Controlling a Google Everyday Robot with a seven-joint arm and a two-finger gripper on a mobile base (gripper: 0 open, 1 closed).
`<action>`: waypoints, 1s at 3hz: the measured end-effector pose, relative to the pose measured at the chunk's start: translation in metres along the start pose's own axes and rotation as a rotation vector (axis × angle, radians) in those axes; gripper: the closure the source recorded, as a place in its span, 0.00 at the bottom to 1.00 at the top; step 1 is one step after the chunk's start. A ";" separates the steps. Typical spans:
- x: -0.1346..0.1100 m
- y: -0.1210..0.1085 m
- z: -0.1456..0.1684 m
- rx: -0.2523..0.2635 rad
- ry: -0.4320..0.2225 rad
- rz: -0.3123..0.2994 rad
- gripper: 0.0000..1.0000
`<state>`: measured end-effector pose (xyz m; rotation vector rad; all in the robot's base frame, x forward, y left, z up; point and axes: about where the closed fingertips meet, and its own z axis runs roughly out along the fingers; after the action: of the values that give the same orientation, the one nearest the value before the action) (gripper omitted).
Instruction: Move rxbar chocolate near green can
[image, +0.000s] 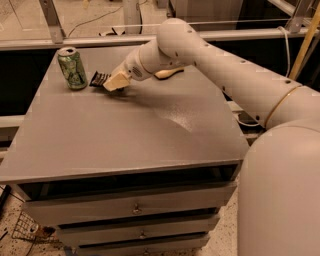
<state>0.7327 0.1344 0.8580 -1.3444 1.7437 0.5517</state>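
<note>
The green can (72, 68) stands upright near the table's far left corner. The rxbar chocolate (98, 79), a flat black bar, lies low at the table surface just right of the can, a small gap apart from it. My gripper (113, 82) reaches in from the right with its pale fingers (118, 80) opening at the bar's right end. The bar's left end sticks out toward the can. The arm (200, 50) stretches across the table's far side.
A pale yellow object (168, 73) lies on the grey table (125, 135) behind the arm, partly hidden. The table has drawers below its front edge. A metal rail (75, 42) and frame run behind the table. My base (285, 190) fills the right side.
</note>
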 end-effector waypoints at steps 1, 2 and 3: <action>0.000 0.002 0.002 -0.004 0.001 0.000 0.59; 0.000 0.003 0.005 -0.009 0.001 0.000 0.36; 0.000 0.005 0.008 -0.014 0.002 -0.001 0.11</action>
<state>0.7308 0.1416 0.8528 -1.3552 1.7441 0.5629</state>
